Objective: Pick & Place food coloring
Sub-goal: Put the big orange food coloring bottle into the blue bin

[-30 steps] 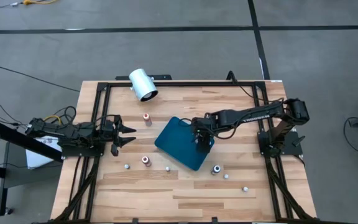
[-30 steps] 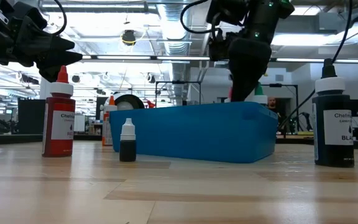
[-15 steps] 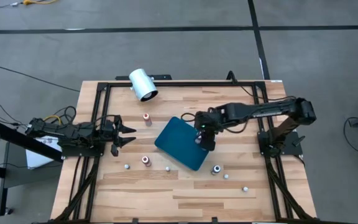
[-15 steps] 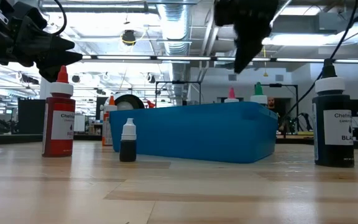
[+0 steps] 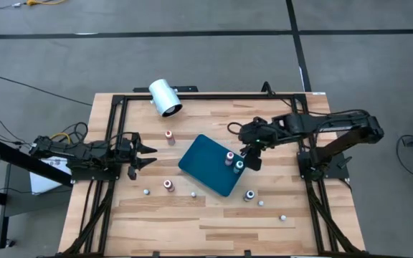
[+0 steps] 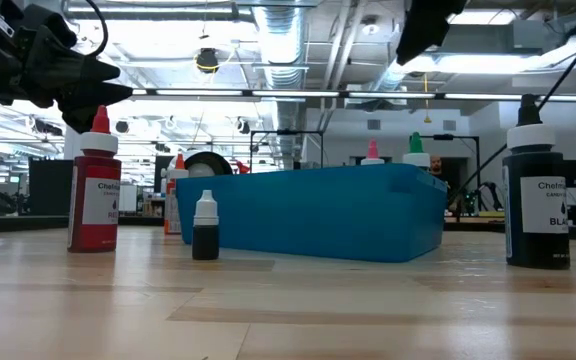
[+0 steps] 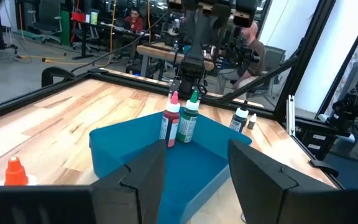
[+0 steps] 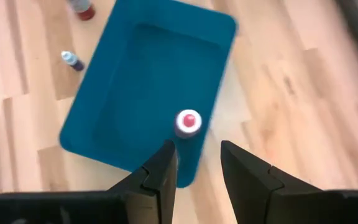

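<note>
High view shows two food coloring bottles standing upright inside the teal tray (image 5: pixel 208 166), near its right end: a pink-topped bottle (image 5: pixel 229 156) and a green-topped bottle (image 5: pixel 239 165) just beside it. The right gripper (image 5: pixel 252 159) hangs just past the tray's right edge with its fingers apart and nothing between them, so a placement looks just finished. The next move likely calls for reaching toward a loose bottle, perhaps the dark-capped bottle (image 5: pixel 249 195) on the table (image 5: pixel 214 226) below the tray, and lowering squarely over its cap. The left gripper (image 5: pixel 143 153) waits at the table's left side, jaws apart and empty. Several loose bottles, such as the red-topped bottle (image 5: pixel 168 185), remain outside the tray. Low view cuts off most of the right arm, and the smallest bottles' colours are hard to make out from above.
</note>
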Action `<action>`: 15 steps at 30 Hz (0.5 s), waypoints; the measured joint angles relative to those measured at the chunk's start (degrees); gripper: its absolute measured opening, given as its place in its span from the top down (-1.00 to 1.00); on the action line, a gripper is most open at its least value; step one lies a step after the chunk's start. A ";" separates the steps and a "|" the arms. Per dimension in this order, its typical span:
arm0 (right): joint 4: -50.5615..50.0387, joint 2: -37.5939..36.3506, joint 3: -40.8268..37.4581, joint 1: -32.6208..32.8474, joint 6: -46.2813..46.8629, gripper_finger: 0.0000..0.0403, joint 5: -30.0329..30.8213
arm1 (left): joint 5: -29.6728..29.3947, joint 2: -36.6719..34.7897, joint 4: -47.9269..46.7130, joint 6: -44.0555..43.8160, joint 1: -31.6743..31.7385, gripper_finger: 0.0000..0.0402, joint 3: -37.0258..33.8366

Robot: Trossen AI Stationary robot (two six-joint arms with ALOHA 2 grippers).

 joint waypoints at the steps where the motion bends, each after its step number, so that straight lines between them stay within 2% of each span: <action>1: 0.07 -0.50 -0.12 0.02 0.00 0.44 1.30 | -0.01 0.00 0.00 -0.31 0.01 0.18 0.00; 5: 1.50 -2.65 -2.73 0.82 1.25 0.44 5.01 | 0.01 0.00 0.00 -0.41 0.01 0.18 0.00; 9: 4.70 -5.80 -8.50 1.72 4.00 0.44 5.71 | -0.16 0.00 0.10 -0.42 0.00 0.18 0.00; 15: 10.80 -12.02 -17.57 3.45 8.80 0.44 6.02 | -6.56 0.00 1.61 -1.61 -0.01 0.18 0.00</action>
